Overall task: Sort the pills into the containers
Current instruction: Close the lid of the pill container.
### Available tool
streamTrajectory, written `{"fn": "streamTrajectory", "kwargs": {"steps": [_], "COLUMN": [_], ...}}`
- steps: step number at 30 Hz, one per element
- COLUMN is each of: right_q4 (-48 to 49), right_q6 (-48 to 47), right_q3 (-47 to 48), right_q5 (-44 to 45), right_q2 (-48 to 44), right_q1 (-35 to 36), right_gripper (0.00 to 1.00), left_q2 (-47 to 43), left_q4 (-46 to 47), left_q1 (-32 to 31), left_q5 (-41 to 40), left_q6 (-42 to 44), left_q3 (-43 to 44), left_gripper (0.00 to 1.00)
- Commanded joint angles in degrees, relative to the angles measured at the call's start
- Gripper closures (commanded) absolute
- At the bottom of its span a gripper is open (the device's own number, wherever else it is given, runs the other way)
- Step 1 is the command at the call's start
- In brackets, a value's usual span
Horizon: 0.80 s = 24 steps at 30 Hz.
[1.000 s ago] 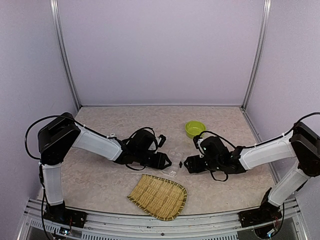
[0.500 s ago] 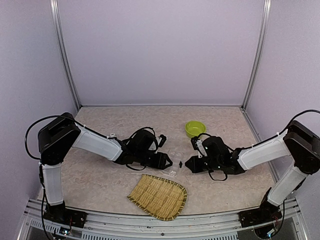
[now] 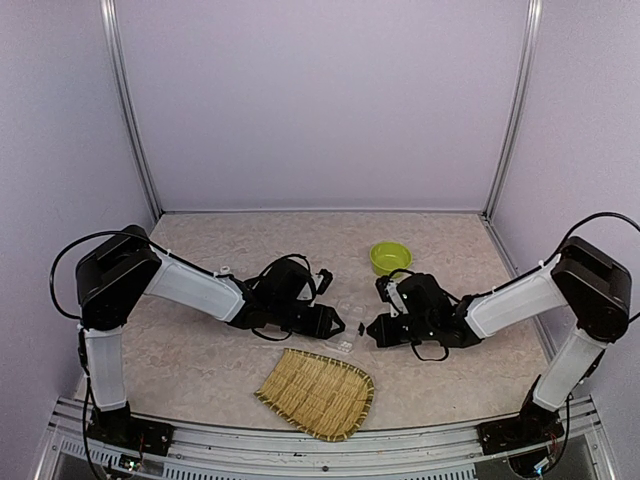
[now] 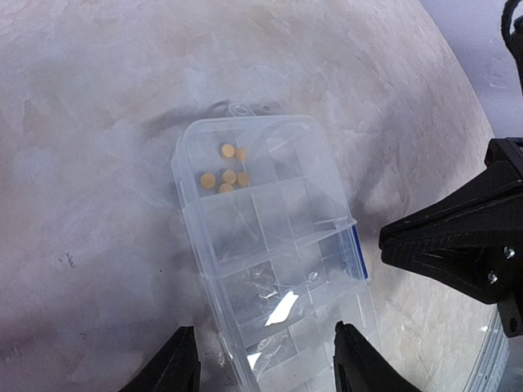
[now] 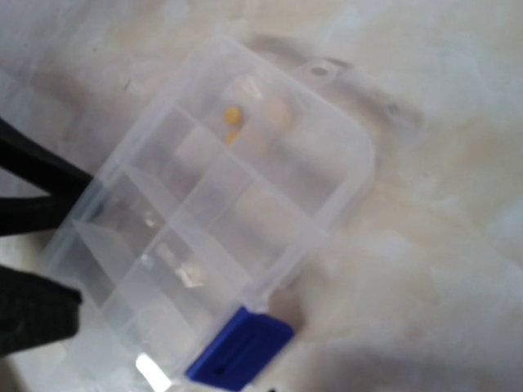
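The clear organiser box (image 4: pixel 270 245) lay flat mid-table (image 3: pixel 470 370), its near end between the spread fingers of the left gripper (image 4: pixel 270 363), which stood unclenched, with a gap showing along one side. The right gripper (image 4: pixel 388 239), clamped tight on nothing, pointed at the box's long side, just beside its blue latch (image 5: pixel 241 347). A few small, round, orange-tan pills (image 4: pixel 229 176) sat in one corner compartment at the end away from the left gripper. The box's walls and dividers were transparent.
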Motion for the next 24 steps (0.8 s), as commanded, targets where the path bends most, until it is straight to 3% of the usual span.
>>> {"fn": "streamTrajectory", "kwargs": {"steps": [1, 24], "right_q4": [0.4, 0.7], "right_q6": [-0.4, -0.4], "right_q3": [1.7, 3.6], "right_q5": [0.0, -0.7], "right_q2": [2.2, 5.7], "right_q1": [-0.2, -0.2], "right_gripper": [0.98, 1.00], "left_q2": [0.3, 0.4], "left_q4": [-0.4, 0.4], "left_q1": [0.1, 0.0], "left_q5": [0.9, 1.9], "left_q6": [0.0, 0.3], "left_q3": [0.4, 0.1], "left_gripper": [0.45, 0.45]}}
